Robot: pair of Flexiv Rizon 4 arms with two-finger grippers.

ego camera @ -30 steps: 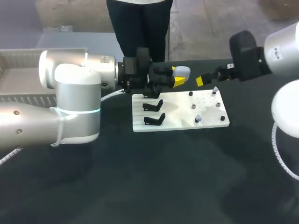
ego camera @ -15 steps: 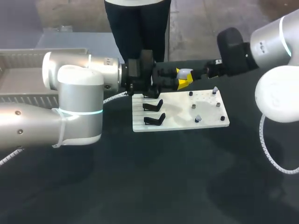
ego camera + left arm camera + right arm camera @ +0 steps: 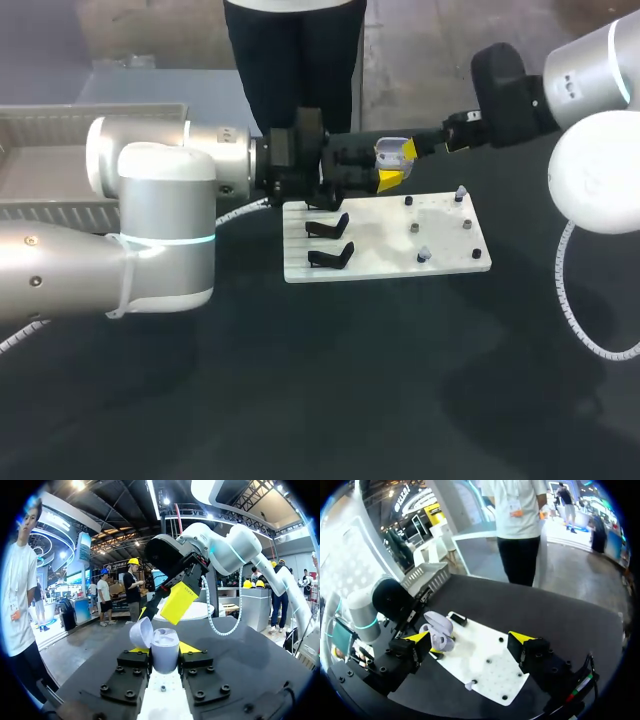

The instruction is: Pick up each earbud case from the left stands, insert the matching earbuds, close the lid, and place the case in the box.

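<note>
Left pincer (image 3: pixel 162 650): gripped pale earbud case (image 3: pixel 166 656) upright between both yellow tips, lid (image 3: pixel 141 633) hinged open | Case: hung above far edge of white board (image 3: pixel 385 240), clear of dark tabletop (image 3: pixel 400 380) | Right pincer (image 3: pixel 470 639): stood spread wide, held nothing, one finger just beside case, contact unclear

Box (image 3: pixel 40 112) partly behind left arm (image 3: pixel 150 200)
</note>
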